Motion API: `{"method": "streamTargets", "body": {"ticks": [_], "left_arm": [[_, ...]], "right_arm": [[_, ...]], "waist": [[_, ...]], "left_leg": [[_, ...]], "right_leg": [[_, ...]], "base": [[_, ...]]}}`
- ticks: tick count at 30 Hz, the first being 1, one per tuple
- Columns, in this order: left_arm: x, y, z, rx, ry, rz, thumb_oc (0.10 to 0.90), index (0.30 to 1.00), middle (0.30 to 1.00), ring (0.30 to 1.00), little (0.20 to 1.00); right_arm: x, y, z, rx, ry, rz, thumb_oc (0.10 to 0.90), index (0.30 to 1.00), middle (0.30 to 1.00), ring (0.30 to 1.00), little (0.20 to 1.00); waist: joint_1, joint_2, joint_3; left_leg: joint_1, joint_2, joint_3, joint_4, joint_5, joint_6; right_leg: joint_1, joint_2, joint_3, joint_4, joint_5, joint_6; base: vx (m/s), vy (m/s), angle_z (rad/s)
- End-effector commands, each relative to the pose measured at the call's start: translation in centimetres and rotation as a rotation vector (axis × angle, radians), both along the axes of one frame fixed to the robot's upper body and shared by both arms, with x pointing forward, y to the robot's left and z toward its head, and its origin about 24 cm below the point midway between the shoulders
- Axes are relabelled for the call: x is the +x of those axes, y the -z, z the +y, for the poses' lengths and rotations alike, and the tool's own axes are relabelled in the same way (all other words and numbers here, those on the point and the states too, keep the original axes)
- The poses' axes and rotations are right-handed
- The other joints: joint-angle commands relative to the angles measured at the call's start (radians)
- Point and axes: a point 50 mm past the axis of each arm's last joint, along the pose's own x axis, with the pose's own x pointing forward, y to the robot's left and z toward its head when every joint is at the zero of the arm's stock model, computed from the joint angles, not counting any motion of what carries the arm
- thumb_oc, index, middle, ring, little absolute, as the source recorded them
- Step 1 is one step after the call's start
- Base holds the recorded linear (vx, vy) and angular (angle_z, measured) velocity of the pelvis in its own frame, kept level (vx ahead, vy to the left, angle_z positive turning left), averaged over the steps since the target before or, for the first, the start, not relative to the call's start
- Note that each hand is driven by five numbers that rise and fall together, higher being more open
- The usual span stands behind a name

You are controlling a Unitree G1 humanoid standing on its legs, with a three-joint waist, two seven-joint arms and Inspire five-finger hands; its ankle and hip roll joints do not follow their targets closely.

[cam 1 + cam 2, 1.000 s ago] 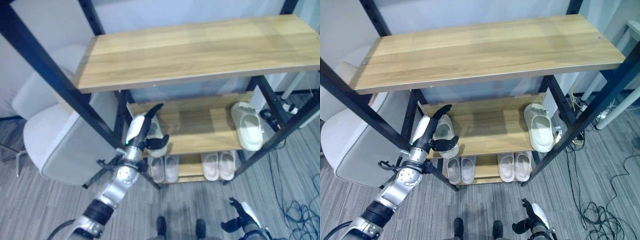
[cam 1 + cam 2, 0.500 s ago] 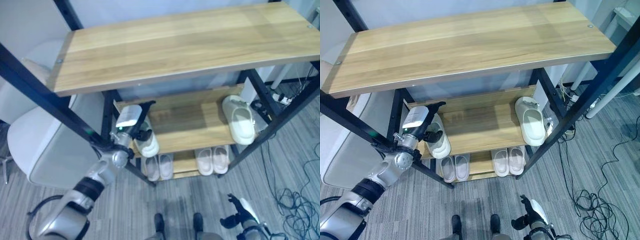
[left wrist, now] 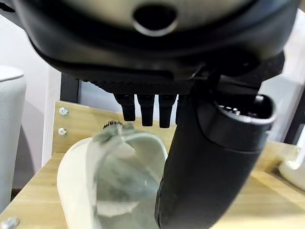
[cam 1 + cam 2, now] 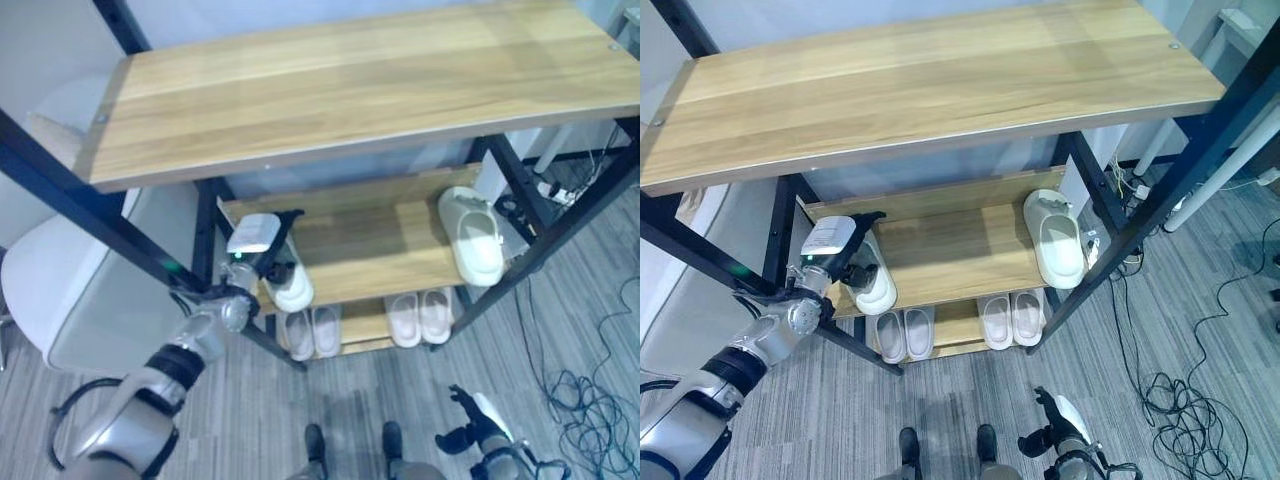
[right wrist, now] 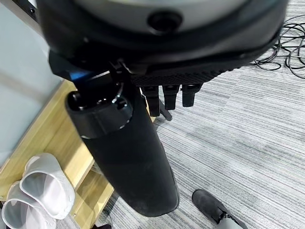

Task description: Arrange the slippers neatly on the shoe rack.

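**Slipper at the left end of the middle shelf**

We see a pale slipper (image 4: pixel 293 288) lying at the left end of the shoe rack's (image 4: pixel 330 90) middle shelf, the left robot hand (image 4: pixel 262 262) on it, fingers nearly spread. Its mate (image 4: pixel 479 247) lies at the right end of the same shelf, well apart. Two more pairs (image 4: pixel 905 333) (image 4: pixel 1011 318) sit on the bottom shelf. The right robot hand (image 4: pixel 468 436) hangs low over the grey striped floor (image 4: pixel 1200 330), fingers relaxed, holding nothing. A white chair (image 4: pixel 75 300) stands beside the rack.

Slippers (image 4: pixel 1059 242) on shoe rack (image 4: pixel 940 70)
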Motion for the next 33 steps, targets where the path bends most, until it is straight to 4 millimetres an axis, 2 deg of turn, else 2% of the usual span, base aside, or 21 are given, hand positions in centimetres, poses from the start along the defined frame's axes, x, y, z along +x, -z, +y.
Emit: {"method": "streamTargets", "body": {"ticks": [1, 6, 13, 19, 22, 23, 24, 27, 29, 30, 33], "left_arm": [[2.4, -6.0, 4.2, -0.003, -0.186, -0.133, 0.400, 0.300, 0.300, 0.300, 0.300], [2.3, -5.8, 4.6, -0.037, -0.190, -0.114, 0.400, 0.300, 0.300, 0.300, 0.300], [2.1, -5.5, 3.6, -0.110, -0.142, -0.118, 0.400, 0.300, 0.300, 0.300, 0.300], [1.7, -5.7, 1.3, -0.218, -0.053, -0.146, 0.400, 0.300, 0.300, 0.300, 0.300], [1.5, -6.1, -1.1, -0.292, 0.033, -0.170, 0.400, 0.300, 0.300, 0.300, 0.300], [1.5, -6.1, -1.1, -0.293, 0.033, -0.170, 0.400, 0.300, 0.300, 0.300, 0.300], [1.4, -6.2, -2.4, -0.333, 0.075, -0.178, 0.400, 0.300, 0.300, 0.300, 0.300], [1.2, -6.6, -3.6, -0.374, 0.116, -0.196, 0.400, 0.300, 0.300, 0.300, 0.300], [1.1, -7.2, -5.5, -0.418, 0.177, -0.219, 0.400, 0.300, 0.300, 0.300, 0.300], [1.1, -7.2, -5.6, -0.418, 0.178, -0.219, 0.400, 0.300, 0.300, 0.300, 0.300], [1.1, -8.7, -7.0, -0.467, 0.224, -0.272, 0.400, 0.300, 0.300, 0.300, 0.300]], "right_arm": [[0.9, -1.2, -0.5, -0.004, -0.027, -0.074, 0.800, 0.900, 0.900, 0.900, 0.900], [0.9, -1.1, -0.3, 0.002, -0.027, -0.060, 0.800, 0.900, 0.900, 0.900, 0.900], [0.8, -1.0, -0.2, 0.004, -0.027, -0.060, 0.800, 0.900, 0.900, 0.900, 0.900], [0.9, -1.2, -0.3, 0.004, -0.023, -0.069, 0.800, 0.900, 0.900, 0.900, 0.900], [0.7, -1.3, -0.6, -0.004, -0.011, -0.072, 0.800, 0.900, 0.900, 0.900, 0.900], [0.7, -1.3, -0.6, -0.005, -0.011, -0.072, 0.800, 0.900, 0.900, 0.900, 0.900], [0.7, -1.4, -0.7, -0.009, -0.005, -0.075, 0.800, 0.900, 0.900, 0.900, 0.900], [0.6, -1.5, -1.1, -0.014, 0.011, -0.081, 0.800, 0.900, 0.900, 0.900, 0.900], [0.5, -1.7, -1.5, -0.028, 0.021, -0.092, 0.800, 0.900, 0.900, 0.900, 0.900], [0.5, -1.7, -1.6, -0.029, 0.022, -0.092, 0.800, 0.900, 0.900, 0.900, 0.900], [0.3, -2.1, -2.3, -0.047, 0.041, -0.105, 0.800, 0.900, 0.900, 0.900, 0.900]], "waist": [[0.008, -0.047, -0.038], [0.010, -0.048, -0.035], [0.011, -0.040, -0.027], [0.009, -0.026, -0.016], [0.003, -0.012, -0.006], [0.003, -0.011, -0.006], [-0.001, -0.004, -0.001], [-0.007, 0.008, 0.006], [-0.021, 0.024, 0.016], [-0.020, 0.025, 0.016], [-0.045, 0.055, 0.029]], "left_leg": [[0.025, 0.004, 0.036, -0.008, -0.063, -0.055], [0.030, 0.006, 0.043, -0.008, -0.064, -0.054], [0.041, 0.003, 0.044, -0.008, -0.067, -0.054], [0.048, 0.001, 0.048, -0.008, -0.067, -0.055], [0.051, 0.000, 0.054, -0.008, -0.065, -0.056], [0.051, 0.001, 0.054, -0.008, -0.065, -0.056], [0.053, 0.000, 0.058, -0.008, -0.064, -0.055], [0.055, -0.001, 0.065, -0.008, -0.064, -0.055], [0.055, -0.004, 0.077, -0.008, -0.063, -0.055], [0.055, -0.004, 0.077, -0.008, -0.063, -0.055], [0.058, -0.004, 0.096, -0.008, -0.064, -0.055]], "right_leg": [[-0.039, -0.068, -0.014, -0.001, -0.020, 0.108], [-0.038, -0.067, -0.006, -0.001, -0.021, 0.108], [-0.032, -0.069, -0.003, -0.001, -0.023, 0.106], [-0.029, -0.070, 0.000, -0.001, -0.025, 0.104], [-0.029, -0.071, 0.007, -0.001, -0.025, 0.105], [-0.029, -0.071, 0.007, -0.001, -0.025, 0.105], [-0.030, -0.072, 0.011, -0.001, -0.025, 0.105], [-0.033, -0.073, 0.019, -0.001, -0.023, 0.105], [-0.039, -0.075, 0.027, -0.001, -0.022, 0.105], [-0.039, -0.075, 0.027, -0.001, -0.022, 0.105], [-0.050, -0.078, 0.046, -0.001, -0.018, 0.108]], "base": [[0.00, 0.000, 0.00], [0.01, -0.001, -0.02], [0.00, -0.001, -0.02], [0.00, 0.000, 0.00], [0.00, 0.000, 0.00], [0.00, 0.000, 0.00], [-0.01, 0.014, -0.04], [-0.01, 0.010, -0.09], [-0.02, 0.006, -0.11], [-0.01, 0.019, -0.10], [0.00, 0.028, -0.16]]}}
